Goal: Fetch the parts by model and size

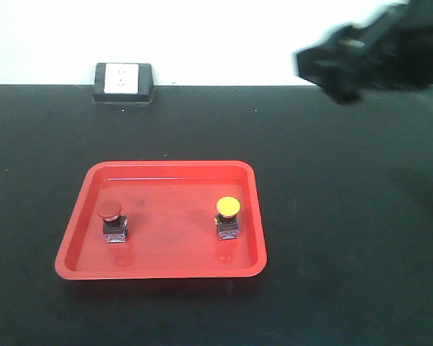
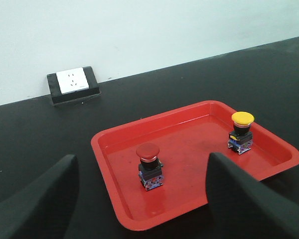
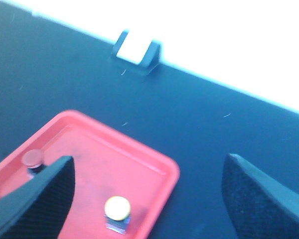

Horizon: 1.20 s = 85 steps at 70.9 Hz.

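Mushroom-capped red switch (image 1: 112, 220) and yellow switch (image 1: 228, 217) stand in glossy tray (image 1: 166, 270).

1. A lab or workshop bench is suggested by a matte black tabletop (image 1: 346, 252) set against a plain white wall (image 2: 139, 35).
2. A boxed wall-socket module (image 1: 123, 81) is placed at the table's back edge.
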Motion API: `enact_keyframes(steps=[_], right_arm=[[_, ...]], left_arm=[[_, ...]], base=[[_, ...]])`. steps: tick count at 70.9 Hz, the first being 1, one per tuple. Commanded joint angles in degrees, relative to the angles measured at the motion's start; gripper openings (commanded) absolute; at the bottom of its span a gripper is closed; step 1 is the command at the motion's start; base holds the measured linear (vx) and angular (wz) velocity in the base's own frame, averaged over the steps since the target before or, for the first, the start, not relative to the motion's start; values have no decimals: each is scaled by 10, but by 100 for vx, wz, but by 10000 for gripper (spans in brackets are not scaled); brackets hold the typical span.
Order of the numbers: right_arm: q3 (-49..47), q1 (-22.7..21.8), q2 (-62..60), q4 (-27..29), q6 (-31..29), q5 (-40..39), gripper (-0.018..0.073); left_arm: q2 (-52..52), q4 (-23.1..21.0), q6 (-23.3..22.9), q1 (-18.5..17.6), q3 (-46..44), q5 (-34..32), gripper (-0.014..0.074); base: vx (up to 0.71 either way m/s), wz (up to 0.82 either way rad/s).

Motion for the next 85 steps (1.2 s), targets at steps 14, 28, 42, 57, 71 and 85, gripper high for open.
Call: enact_keyframes(steps=[14,28,42,57,71,85], right_arm=[[176,-2,-221,-46,31,-103,578],[294,-2,-379,-46,32,-112,578],[400,-2,-545,-49,32,-125,578],[498,-2,-656,-58,32,-160,578],[557,-2,-630,-77,32,-180,578],[566,-2,-624,-76,32,-201,473]], left_arm=[[6,-5,1,0,-13,-43,513],[6,-5,1,0,-13,-43,513],[6,-5,1,0,-13,-43,513],[6,-5,1,0,-13,-44,513],[7,-5,1,0,-13,-42,505],[7,-5,1,0,-12,-37,257]], base=[[0,0],[0,0],[0,0],[0,0],[0,0],[0,0]])
